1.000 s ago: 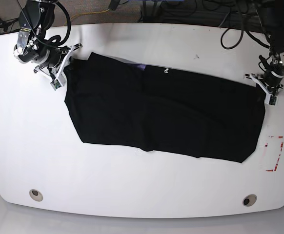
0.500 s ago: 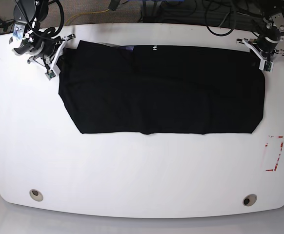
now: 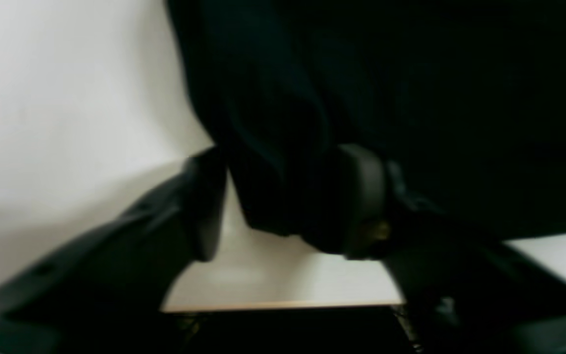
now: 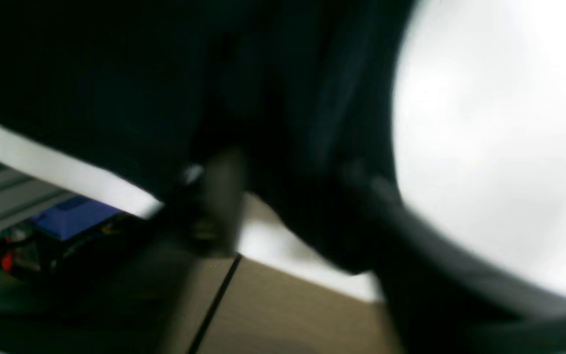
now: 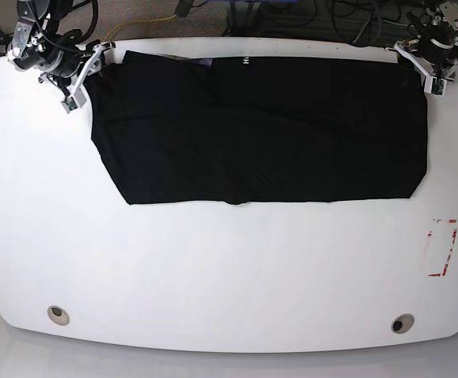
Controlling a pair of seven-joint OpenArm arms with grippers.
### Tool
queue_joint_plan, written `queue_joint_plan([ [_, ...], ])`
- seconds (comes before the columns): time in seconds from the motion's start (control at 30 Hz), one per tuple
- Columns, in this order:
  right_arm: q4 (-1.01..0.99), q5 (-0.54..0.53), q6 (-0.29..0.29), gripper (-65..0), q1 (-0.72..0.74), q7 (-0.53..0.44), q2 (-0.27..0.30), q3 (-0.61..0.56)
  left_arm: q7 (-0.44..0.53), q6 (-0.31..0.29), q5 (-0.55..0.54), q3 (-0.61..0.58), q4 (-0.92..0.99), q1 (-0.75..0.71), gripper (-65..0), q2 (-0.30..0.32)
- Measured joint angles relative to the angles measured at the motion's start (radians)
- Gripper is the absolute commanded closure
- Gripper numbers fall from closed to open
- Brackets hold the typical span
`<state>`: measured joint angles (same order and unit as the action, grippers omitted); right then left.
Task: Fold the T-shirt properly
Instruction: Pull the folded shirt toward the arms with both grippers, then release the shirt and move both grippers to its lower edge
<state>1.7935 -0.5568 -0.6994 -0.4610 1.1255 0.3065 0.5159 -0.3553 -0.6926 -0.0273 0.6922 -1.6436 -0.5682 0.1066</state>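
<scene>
Since earlier, T-shirt (image 5: 260, 130) dragged to table's (image 5: 213, 268) far edge; both grippers (image 3: 283, 201) (image 4: 288, 196) now spread—lift clear vertically, avoid snagging corners.

White lettering on the T-shirt (image 5: 260, 126) is unreadable.

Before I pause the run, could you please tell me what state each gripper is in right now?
Left gripper: open, with a corner of the T-shirt lying loose between its fingers.
Right gripper: open, shirt cloth between its fingers; the view is blurred.
</scene>
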Motion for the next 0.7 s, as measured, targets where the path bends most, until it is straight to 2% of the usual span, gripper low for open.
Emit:
queue_joint_plan([
  [0.03, 0.0, -0.007, 0.0, -45.8, -0.001, 0.003, -0.007, 0.018, -0.004, 0.0, 0.0, 0.002, 0.0, 0.001, -37.4, 0.002],
  [0.1, 0.004, -0.037, 0.0, -49.1, -0.002, 0.004, -0.024, 0.06, -0.011, 0.0, -0.001, 0.001, -0.002, 0.003, -37.4, 0.003],
  [0.2, 0.041, -0.064, 0.001, -49.5, -0.001, 0.005, -0.037, 0.12, -0.034, -0.003, -0.004, 0.008, -0.016, 0.016, -37.4, 0.002],
  [0.27, 0.067, -0.103, 0.003, -49.5, 0.0, 0.004, -0.032, 0.146, -0.085, -0.01, -0.018, 0.036, -0.035, 0.026, -37.4, -0.004],
  [0.43, 0.072, -0.187, 0.002, -49.5, 0.046, 0.007, -0.033, 0.176, -0.118, -0.007, -0.11, 0.079, -0.086, 0.023, -37.4, -0.003],
  [0.57, 0.06, -0.146, 0.002, -49.5, 0.134, 0.011, -0.032, 0.159, -0.116, -0.008, -0.139, 0.077, -0.129, 0.077, -37.4, -0.004],
  [0.7, -0.021, -0.063, 0.007, -49.5, 0.278, 0.014, -0.034, 0.082, -0.109, -0.008, -0.146, 0.072, -0.134, 0.137, -37.2, -0.005],
])
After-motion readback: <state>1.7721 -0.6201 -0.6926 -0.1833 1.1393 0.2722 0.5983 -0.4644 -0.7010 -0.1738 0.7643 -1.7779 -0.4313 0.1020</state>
